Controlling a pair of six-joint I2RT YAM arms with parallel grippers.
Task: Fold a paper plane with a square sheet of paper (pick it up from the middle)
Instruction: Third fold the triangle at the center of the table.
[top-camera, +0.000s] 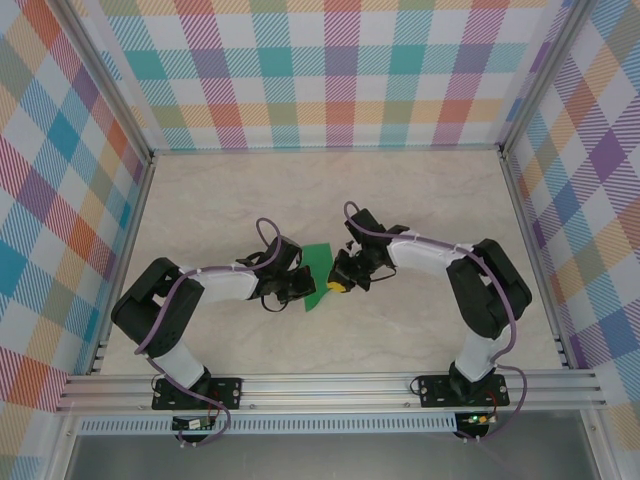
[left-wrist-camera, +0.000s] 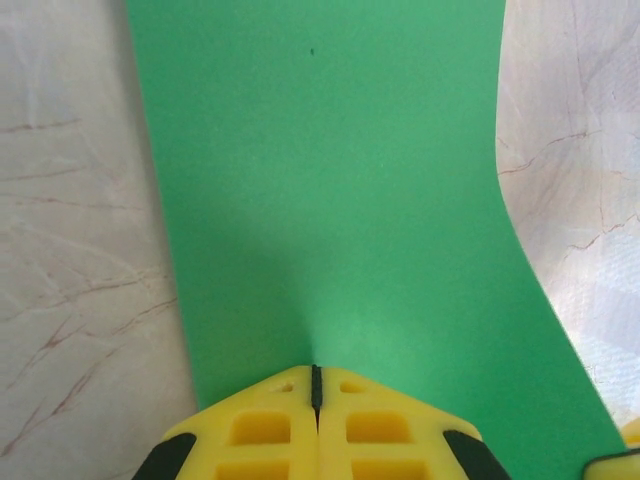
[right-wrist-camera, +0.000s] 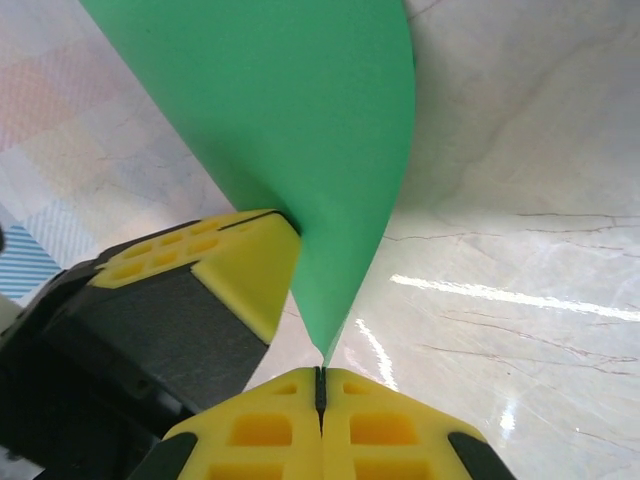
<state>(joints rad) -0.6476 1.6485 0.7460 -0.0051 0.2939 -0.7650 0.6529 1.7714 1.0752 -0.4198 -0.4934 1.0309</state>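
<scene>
Green paper (top-camera: 319, 264) sits in the middle of the top view. The left gripper (left-wrist-camera: 316, 385) is shut and presses on top of it, in from the edge. The right gripper (right-wrist-camera: 320, 375) is pinched tight on the paper's corner.

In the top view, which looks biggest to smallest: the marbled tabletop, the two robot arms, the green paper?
1. Beige marbled tabletop.
2. Black-and-white left arm and right arm: they look alike, so tied.
3. Thin bright green paper sheet, partly hidden by the arms.
</scene>
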